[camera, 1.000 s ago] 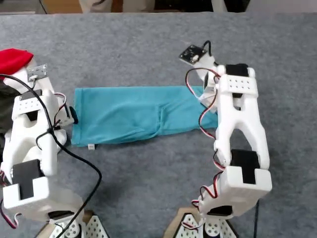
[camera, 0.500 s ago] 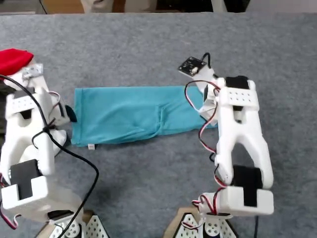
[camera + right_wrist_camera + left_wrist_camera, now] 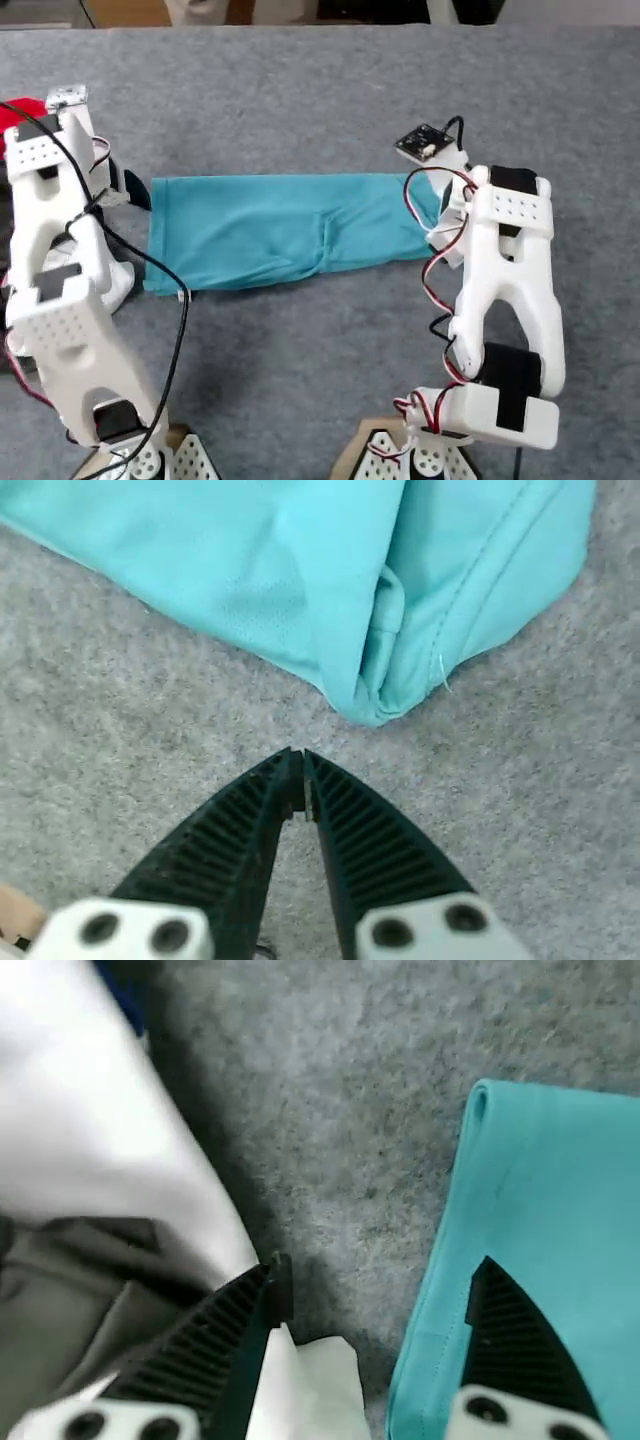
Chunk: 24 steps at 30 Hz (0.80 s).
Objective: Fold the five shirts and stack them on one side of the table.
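Note:
A teal shirt, folded into a long strip, lies flat across the middle of the grey table. My left gripper is open just above the table at the strip's left end, one finger over the teal edge and the other over bare table. In the high view the left gripper sits beside that end. My right gripper is shut and holds nothing, its tips just off the strip's bunched right corner. From above, the right arm covers that end.
A red cloth lies at the far left edge behind the left arm. White and dark fabric lies close beside the left gripper. Both arm bases stand at the near edge.
The left arm has swung toward the far side, along the strip's left end. The right arm has shifted right, off the shirt's right end. The shirt has kept its place.

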### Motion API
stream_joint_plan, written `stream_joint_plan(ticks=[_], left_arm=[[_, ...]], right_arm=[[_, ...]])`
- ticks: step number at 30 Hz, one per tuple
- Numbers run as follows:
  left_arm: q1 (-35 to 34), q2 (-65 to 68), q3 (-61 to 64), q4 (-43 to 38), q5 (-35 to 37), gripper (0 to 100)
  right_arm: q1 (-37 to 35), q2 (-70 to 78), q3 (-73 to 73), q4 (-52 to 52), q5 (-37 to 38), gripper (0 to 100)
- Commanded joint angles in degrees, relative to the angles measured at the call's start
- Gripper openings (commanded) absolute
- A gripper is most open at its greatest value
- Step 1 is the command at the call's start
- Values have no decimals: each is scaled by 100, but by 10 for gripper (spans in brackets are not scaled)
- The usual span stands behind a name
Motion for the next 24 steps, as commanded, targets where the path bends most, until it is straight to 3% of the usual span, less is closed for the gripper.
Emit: stream_joint_plan(ticks=[1, 9, 18, 24], left_arm=[[141, 523, -993, 457, -202, 292], [466, 998, -1398, 1029, -387, 291], [475, 1279, -1002, 237, -35, 284], [554, 1455, -1108, 273, 141, 180]], right_arm=[[66, -259, 4, 18, -79, 5], [31, -259, 4, 18, -79, 5], [31, -259, -22, 9, -62, 5], [57, -268, -22, 9, -62, 5]])
